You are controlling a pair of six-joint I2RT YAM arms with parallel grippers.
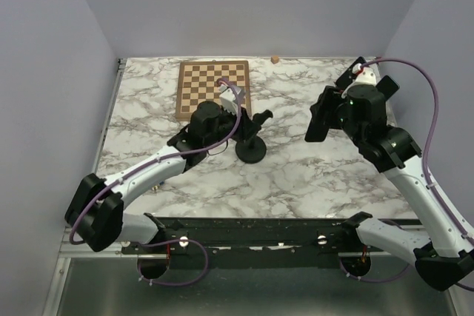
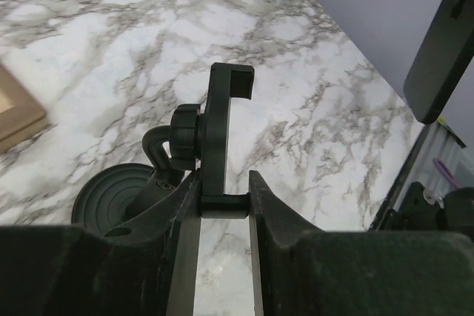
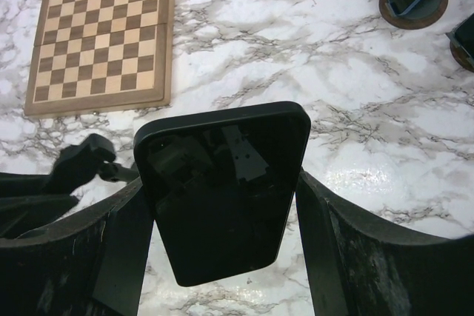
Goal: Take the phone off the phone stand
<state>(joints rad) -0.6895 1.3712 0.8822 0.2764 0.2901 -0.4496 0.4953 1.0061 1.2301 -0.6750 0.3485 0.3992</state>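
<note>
Phone [image 3: 222, 183] hangs clear of the phone stand [image 2: 218, 131], clamped by its long edges in the right gripper [image 3: 221, 238] above the marble bench [image 1: 311, 183] towards its right edge, while the left gripper [image 2: 224, 186] is closed on the stand's cradle mid-bench, beside the chessboard [image 1: 204, 83].

Left gripper [image 2: 224, 199] clamped on phone stand [image 2: 216, 127], lower lip
</note>
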